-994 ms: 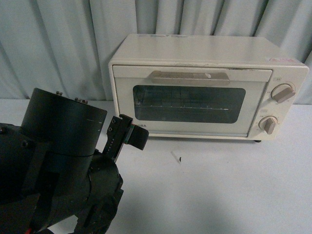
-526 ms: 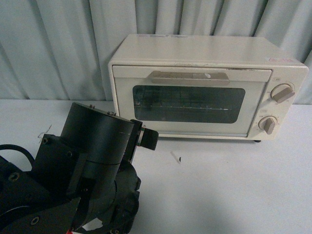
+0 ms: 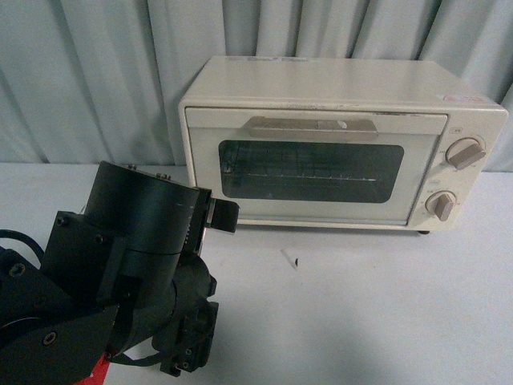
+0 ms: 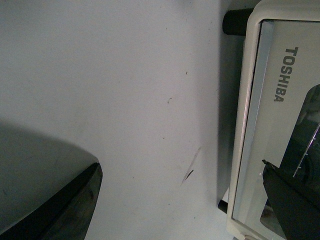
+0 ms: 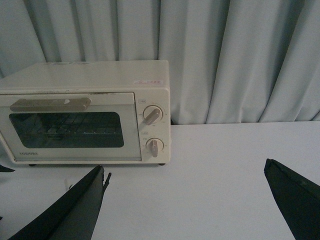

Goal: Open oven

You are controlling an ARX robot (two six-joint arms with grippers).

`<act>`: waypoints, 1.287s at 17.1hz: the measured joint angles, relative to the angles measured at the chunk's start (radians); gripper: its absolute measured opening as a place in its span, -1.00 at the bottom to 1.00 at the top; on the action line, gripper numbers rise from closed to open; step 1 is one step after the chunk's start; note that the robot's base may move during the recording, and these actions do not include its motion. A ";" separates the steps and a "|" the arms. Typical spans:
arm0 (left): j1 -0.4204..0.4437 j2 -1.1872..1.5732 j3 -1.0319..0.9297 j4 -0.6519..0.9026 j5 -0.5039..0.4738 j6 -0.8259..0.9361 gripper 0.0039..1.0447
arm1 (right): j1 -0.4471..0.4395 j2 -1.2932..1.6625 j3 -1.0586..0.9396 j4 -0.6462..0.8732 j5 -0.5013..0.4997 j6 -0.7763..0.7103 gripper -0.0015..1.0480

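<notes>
The cream-white oven (image 3: 337, 144) stands at the back of the white table, its dark glass door shut and the silver bar handle (image 3: 313, 127) across the top of the door. Two beige knobs (image 3: 465, 152) sit at its right. My left gripper (image 4: 185, 200) is open and empty, low over the table by the oven's lower left front corner (image 4: 270, 100); one finger (image 3: 223, 216) shows in the front view just left of the door. My right gripper (image 5: 185, 200) is open and empty, well back from the oven (image 5: 85, 112), and out of the front view.
A pale blue-grey curtain (image 3: 96, 80) hangs close behind the oven. The table (image 3: 385, 305) is white with a small dark scratch mark (image 3: 295, 261) in front of the oven. My left arm's dark bulk (image 3: 104, 289) fills the lower left of the front view.
My left arm has swung and turned: its fingertip went right towards the oven's lower left corner, then back a little left. The oven door has stayed shut.
</notes>
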 joint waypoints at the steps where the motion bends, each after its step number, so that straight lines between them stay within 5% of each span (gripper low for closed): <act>1: 0.000 0.000 -0.001 0.000 0.000 0.000 0.88 | 0.000 0.000 0.000 0.000 0.000 0.000 0.87; 14: 0.000 -0.001 -0.002 -0.001 0.001 0.000 0.88 | 0.000 0.000 0.000 0.000 0.000 0.000 0.87; 15: 0.000 -0.001 -0.002 -0.001 0.001 0.000 0.88 | 0.007 0.009 0.008 -0.044 0.029 0.021 0.87; 17: 0.000 -0.001 -0.002 -0.002 0.000 0.000 0.88 | 0.060 0.299 0.152 -0.275 0.308 0.222 0.87; 19: -0.001 -0.003 -0.003 -0.001 0.002 0.000 0.88 | -0.075 0.497 0.180 -0.058 0.365 0.285 0.87; 22: -0.001 -0.003 -0.003 -0.002 0.002 -0.001 0.88 | -0.078 0.912 0.258 0.308 0.315 0.175 0.30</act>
